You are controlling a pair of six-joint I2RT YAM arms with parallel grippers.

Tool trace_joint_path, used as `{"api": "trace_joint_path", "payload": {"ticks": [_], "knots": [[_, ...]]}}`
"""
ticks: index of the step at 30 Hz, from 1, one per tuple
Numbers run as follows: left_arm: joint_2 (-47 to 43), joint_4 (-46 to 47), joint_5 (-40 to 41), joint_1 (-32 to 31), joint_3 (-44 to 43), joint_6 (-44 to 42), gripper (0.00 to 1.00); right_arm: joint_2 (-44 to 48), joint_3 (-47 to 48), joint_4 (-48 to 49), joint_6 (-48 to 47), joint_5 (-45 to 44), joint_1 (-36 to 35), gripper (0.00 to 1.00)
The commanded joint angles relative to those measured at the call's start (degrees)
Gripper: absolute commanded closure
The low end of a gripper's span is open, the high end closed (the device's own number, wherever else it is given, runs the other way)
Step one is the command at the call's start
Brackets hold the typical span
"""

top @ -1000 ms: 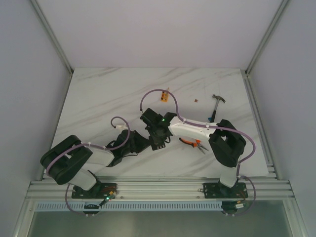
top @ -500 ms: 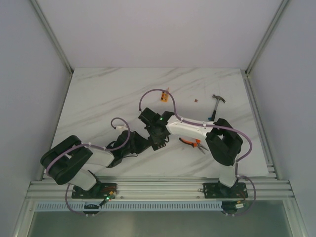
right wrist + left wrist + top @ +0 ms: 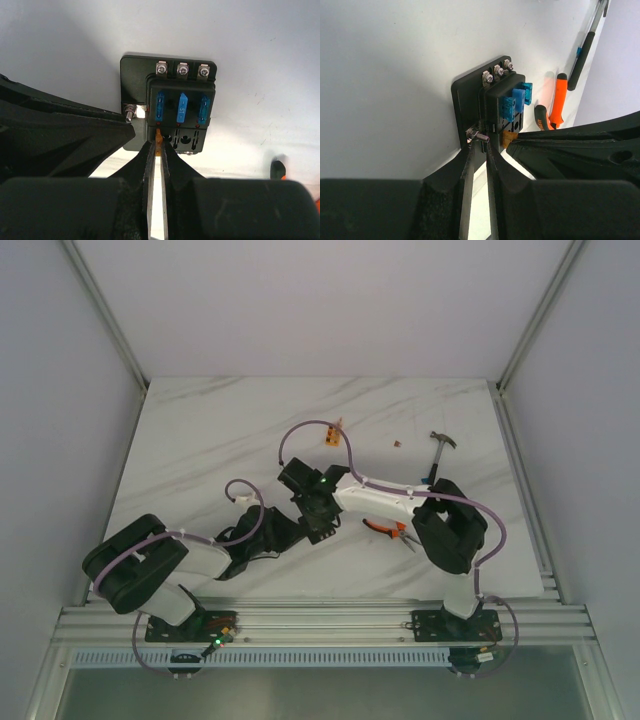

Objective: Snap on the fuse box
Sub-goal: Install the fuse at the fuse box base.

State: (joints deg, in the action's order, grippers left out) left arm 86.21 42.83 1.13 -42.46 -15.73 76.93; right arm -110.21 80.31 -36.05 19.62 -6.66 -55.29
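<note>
The fuse box (image 3: 180, 107) is a black block on a black base plate, with three blue fuses in its upper row and three screws along its far edge. My right gripper (image 3: 159, 145) is shut on a small orange fuse (image 3: 159, 136), which stands at the left slot of the box's lower row. In the left wrist view the fuse box (image 3: 500, 105) lies flat on the table, and my left gripper (image 3: 480, 142) is shut on its side edge, right by a small protruding bolt (image 3: 478, 134). In the top view both grippers meet at mid table and hide the box.
Orange-handled pliers (image 3: 390, 528) lie just right of the grippers, under the right forearm. A hammer (image 3: 440, 445) lies at the back right. A small orange block (image 3: 333, 435) and a tiny brown piece (image 3: 398, 443) sit further back. Aluminium rails border the table.
The right arm's wrist and elbow have shifted slightly to the left. The left arm has barely moved, and both grips are unchanged.
</note>
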Motion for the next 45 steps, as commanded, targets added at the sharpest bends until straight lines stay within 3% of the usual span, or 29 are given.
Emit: {"api": "trace_joint_path", "payload": {"ticks": [1,19,27,36,45], "knots": [[0.9,1.2,0.7,-0.2,0.7,1.0,0.75,-3.9,-0.2,-1.2,-1.0,-1.4,-0.8,1.00],[3.1,2.7,0.8,-0.2,1.2,1.9,0.75,-14.8,-2.9,0.5,-2.4,-1.1,-2.1,1.00],[-0.6,1.1,3.0,-0.1,2.2,1.4,0.73,-2.9,-4.7,3.8,-3.1,-2.4,-2.2,0.99],[-3.4,-1.7,4.0,-0.2,1.6,0.7,0.69,5.9,-3.5,3.8,-3.5,-2.8,-2.1,0.75],[-3.9,-4.5,5.1,-0.2,-0.3,-1.3,0.65,5.6,-4.0,4.2,-3.3,-2.0,-1.7,0.76]]}}
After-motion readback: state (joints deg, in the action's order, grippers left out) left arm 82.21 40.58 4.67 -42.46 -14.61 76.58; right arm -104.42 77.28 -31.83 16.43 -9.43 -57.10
